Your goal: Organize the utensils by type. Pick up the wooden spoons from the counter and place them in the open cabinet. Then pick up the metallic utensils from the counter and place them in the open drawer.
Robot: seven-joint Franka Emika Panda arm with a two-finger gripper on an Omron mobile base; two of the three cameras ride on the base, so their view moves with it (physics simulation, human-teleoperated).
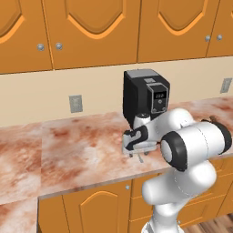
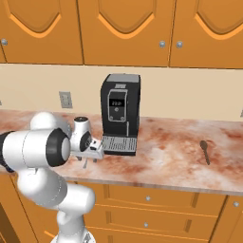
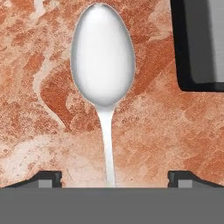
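Observation:
A small grey metal spoon (image 3: 103, 57) lies flat on the reddish marbled counter (image 3: 39, 109), bowl away from the hand. Its thin handle runs back between my two fingertips. My gripper (image 3: 116, 179) is open and hangs low over that handle, one fingertip (image 3: 48, 178) on either side and apart from it. From the base cameras the gripper (image 1: 134, 151) (image 2: 88, 158) points down at the counter (image 1: 68, 145) (image 2: 166, 152), just in front of the coffee machine. The open cabinet and the open drawer are out of view.
A black coffee machine (image 1: 145, 93) (image 2: 121, 111) (image 3: 201, 43) stands close behind the gripper. Another small dark spoon (image 2: 205, 151) lies further right on the counter. Closed arched wall doors (image 2: 123, 28) hang above. Closed drawer fronts (image 2: 147, 197) sit below the counter.

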